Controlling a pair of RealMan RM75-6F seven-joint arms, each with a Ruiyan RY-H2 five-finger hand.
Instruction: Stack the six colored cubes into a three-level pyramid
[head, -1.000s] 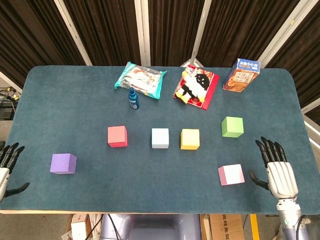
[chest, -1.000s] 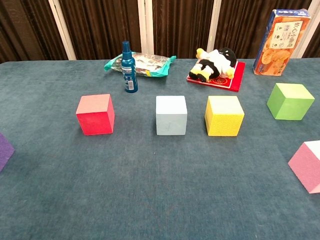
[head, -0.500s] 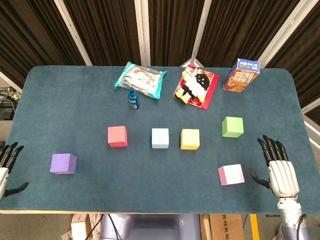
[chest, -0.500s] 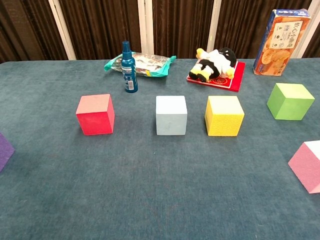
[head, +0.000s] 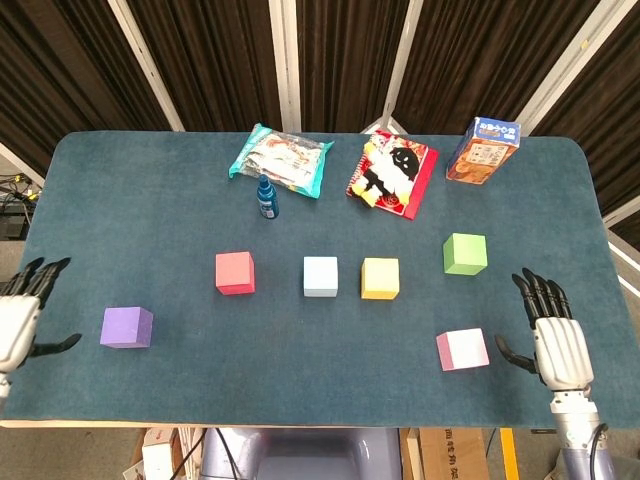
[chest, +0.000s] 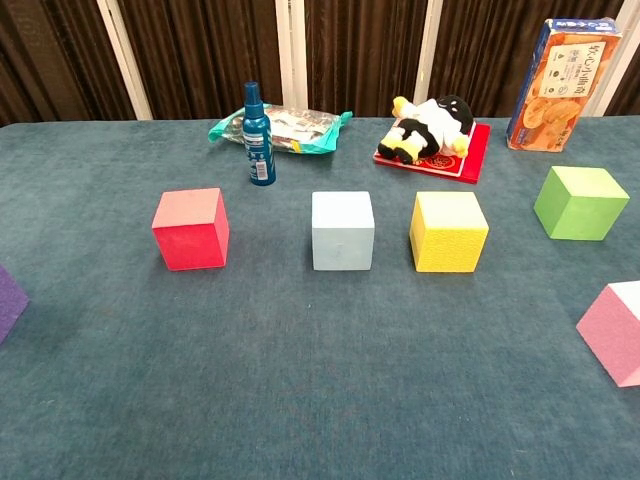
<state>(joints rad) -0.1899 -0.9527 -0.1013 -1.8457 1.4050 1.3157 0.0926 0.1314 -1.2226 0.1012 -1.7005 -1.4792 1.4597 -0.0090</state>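
Six cubes lie apart on the blue table (head: 150, 220): red cube (head: 234, 272) (chest: 190, 228), light blue cube (head: 320, 276) (chest: 342, 230), yellow cube (head: 380, 278) (chest: 448, 231), green cube (head: 465, 253) (chest: 581, 202), pink cube (head: 462, 349) (chest: 612, 330) and purple cube (head: 127, 327) (chest: 8, 300). My left hand (head: 20, 312) is open at the table's left edge, left of the purple cube. My right hand (head: 553, 335) is open near the right front corner, right of the pink cube. Neither hand shows in the chest view.
Along the back stand a blue spray bottle (head: 267, 196) (chest: 258, 135), a teal snack bag (head: 282, 158), a red packet with a plush toy (head: 392, 172) (chest: 433, 135) and an orange cracker box (head: 482, 150) (chest: 564, 68).
My left hand has risen and come in over the table's left edge toward the purple cube. The right hand has barely shifted. No cube has moved.
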